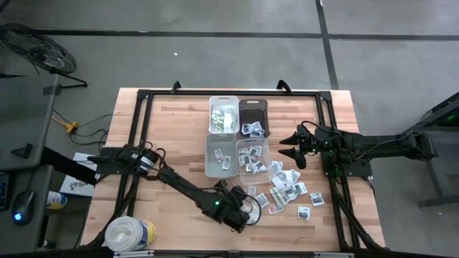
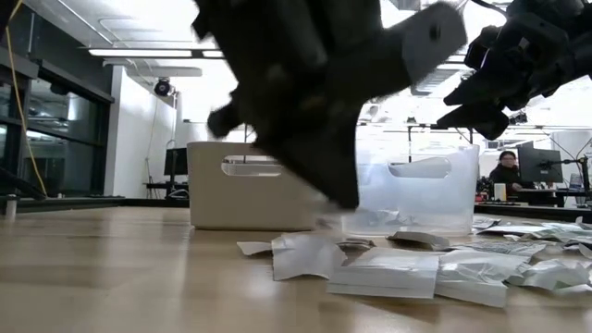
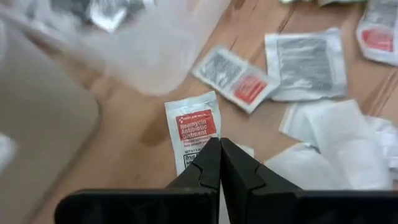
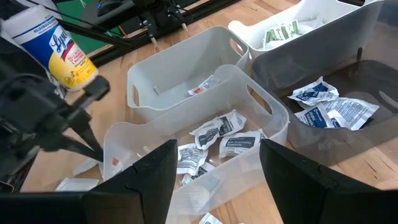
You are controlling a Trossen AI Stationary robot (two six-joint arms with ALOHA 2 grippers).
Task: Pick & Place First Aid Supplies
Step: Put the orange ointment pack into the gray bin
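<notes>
Two arms share the table: the left gripper (image 3: 220, 163) is down at the edge of the loose packets (image 1: 287, 190), its fingers pressed together on the end of a white packet with an orange label (image 3: 195, 135) lying flat on the wood just beside the clear bin (image 1: 252, 153). From here I would lift straight up and slowly, checking that the thin paper really is caught, then carry it over a bin before letting go. The right gripper (image 1: 295, 145) waits beside the bins, fingers spread, holding nothing. Four bins stand in a block, and one round tub (image 1: 129, 233). Roughly a dozen packets lie loose; an exact count is not possible.
</notes>
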